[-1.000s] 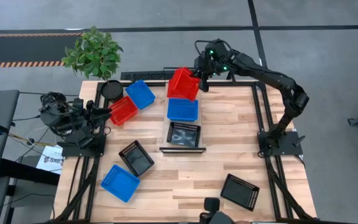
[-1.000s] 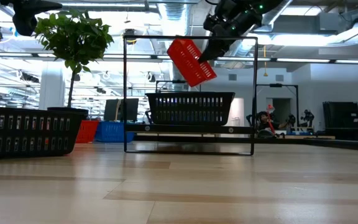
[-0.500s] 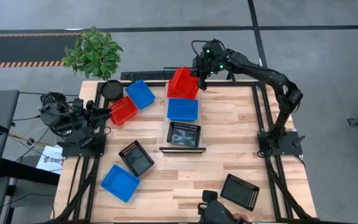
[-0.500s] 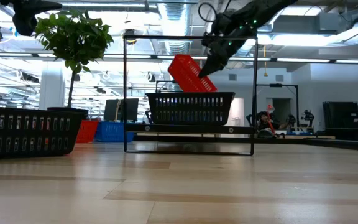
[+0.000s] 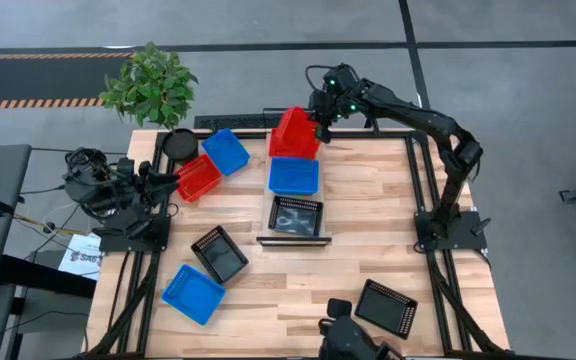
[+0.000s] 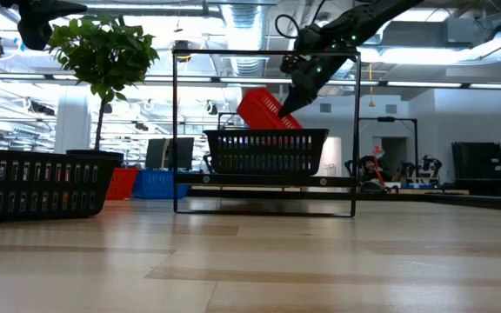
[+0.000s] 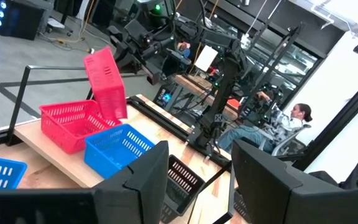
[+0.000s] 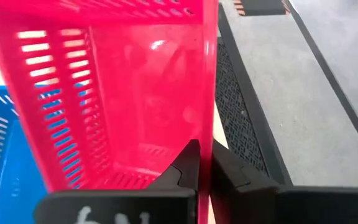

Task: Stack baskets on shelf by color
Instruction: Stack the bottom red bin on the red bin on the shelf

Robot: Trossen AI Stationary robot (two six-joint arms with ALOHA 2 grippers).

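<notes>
The shelf is lying along the middle of the table, running from the right claw toward the near edge, so three colour stacks can be lining up along it. A black basket is sitting at its near end and a blue basket next, both on the near side of the right claw. The red basket is hanging at the far end, tilted, directly at the claw: its fingers are pinching one thin side wall, judged so the basket can be tipping down into the red basket already lying there. In the right wrist view the two fingers are standing either side of that wall with a thin gap showing at the wall, so the grip may be loosening.

The left claw is waiting well off to the left, fingers apart and empty, beside another red basket.

The high view is showing the shelf order and the loose baskets, blue and black, far toward the near edge. The low view alone is showing height: the red basket is leaning, one edge still raised. The left wrist view is showing a second red basket lying under the tilted one.
</notes>
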